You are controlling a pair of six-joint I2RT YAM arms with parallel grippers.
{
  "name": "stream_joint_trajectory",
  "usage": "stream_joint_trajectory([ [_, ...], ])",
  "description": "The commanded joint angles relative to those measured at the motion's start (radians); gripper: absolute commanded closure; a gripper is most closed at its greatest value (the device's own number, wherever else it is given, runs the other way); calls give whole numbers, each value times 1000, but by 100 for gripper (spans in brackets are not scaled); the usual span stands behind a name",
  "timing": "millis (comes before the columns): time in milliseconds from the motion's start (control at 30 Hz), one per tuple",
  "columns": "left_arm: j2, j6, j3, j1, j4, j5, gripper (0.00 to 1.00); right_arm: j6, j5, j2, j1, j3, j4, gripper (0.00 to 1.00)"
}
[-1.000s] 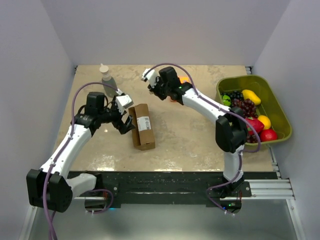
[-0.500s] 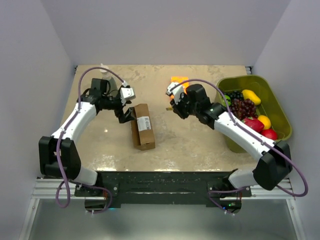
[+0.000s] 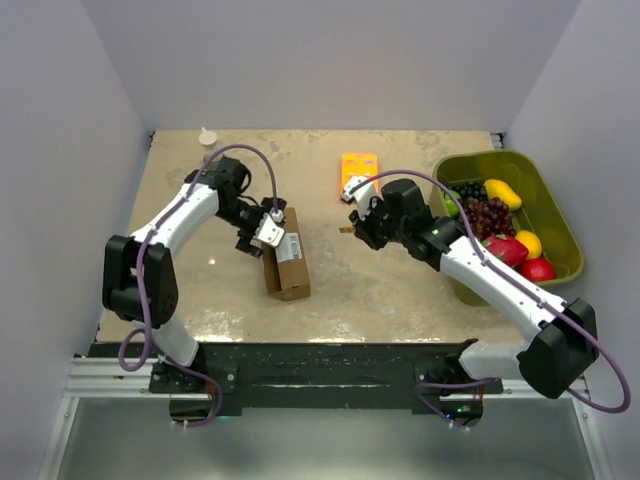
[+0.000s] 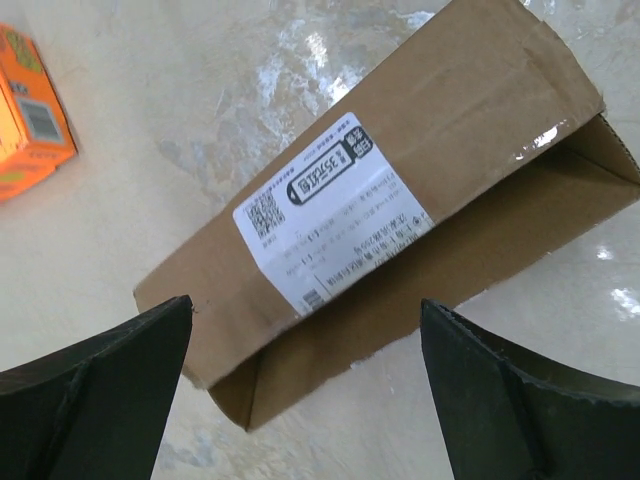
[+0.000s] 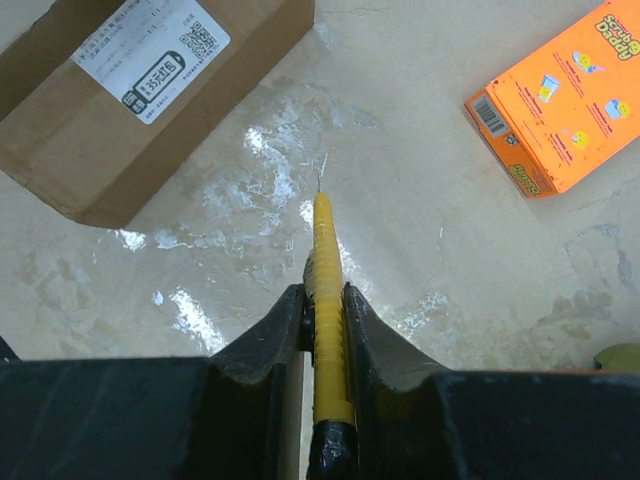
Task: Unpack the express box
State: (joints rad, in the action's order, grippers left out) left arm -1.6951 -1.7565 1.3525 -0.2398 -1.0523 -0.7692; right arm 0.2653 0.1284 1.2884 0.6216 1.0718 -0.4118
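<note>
- The express box lies flat on the table, a little left of the middle. Its white label faces up and its long side runs near to far.
- The left gripper hangs right over the box's far end. Its dark fingers are spread wide, one to each side of the carton, and hold nothing.
- The right gripper sits off to the right of the box, apart from it, jaws pinched tight on a slim yellow tool.
- The tool's thin metal tip points down at bare tabletop just off the box's far right corner.
- An orange box lies flat beyond and to the right of the express box, well apart from it. It is past the right gripper.
- A green bin full of fruit stands well to the right of the box, against the table's right edge. The right arm crosses its near left rim.
- A white-capped bottle stands beyond the box at the table's far left corner, behind the left arm. Only the cap shows well.
- The left wall runs close by the left arm's elbow, so that side is tight.
- Bare tabletop runs from the box's right side across to the bin, and along its near end towards the arm bases.
</note>
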Motion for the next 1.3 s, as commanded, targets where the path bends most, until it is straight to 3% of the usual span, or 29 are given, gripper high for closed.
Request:
stream_joint_trajectory([
  [0, 49, -80, -61, -50, 179, -16, 0, -31, -9, -44, -5, 10, -5, 100],
  [133, 31, -127, -72, -133, 160, 10, 0, -183, -99, -58, -58, 8, -18, 100],
  [233, -9, -167, -33, -185, 52, 45, 0, -288, -41, -40, -164, 54, -65, 100],
  [500, -61, -337, 29, -257, -179, 228, 0, -310, -1, -61, -200, 92, -36, 100],
  [600, -136, -327, 120, -283, -265, 306, 0, -304, 8, -75, -204, 96, -32, 100],
  [767, -192, -275, 143, -305, -264, 346, 0, -293, 5, -86, -217, 65, -18, 100],
  [900, -245, -178, 183, -306, -264, 311, 2, -296, 5, -86, -227, 51, -15, 100],
  [1067, -322, 161, 361, -242, -262, 116, 8, -314, 7, -69, -237, 54, -9, 100],
  [1133, -337, 295, 396, -201, -243, 56, 12, -340, 46, -57, -237, 42, 25, 100],
  [1267, -337, 396, 358, -158, -212, -16, 15, -360, 252, -25, -237, -15, 117, 100],
])
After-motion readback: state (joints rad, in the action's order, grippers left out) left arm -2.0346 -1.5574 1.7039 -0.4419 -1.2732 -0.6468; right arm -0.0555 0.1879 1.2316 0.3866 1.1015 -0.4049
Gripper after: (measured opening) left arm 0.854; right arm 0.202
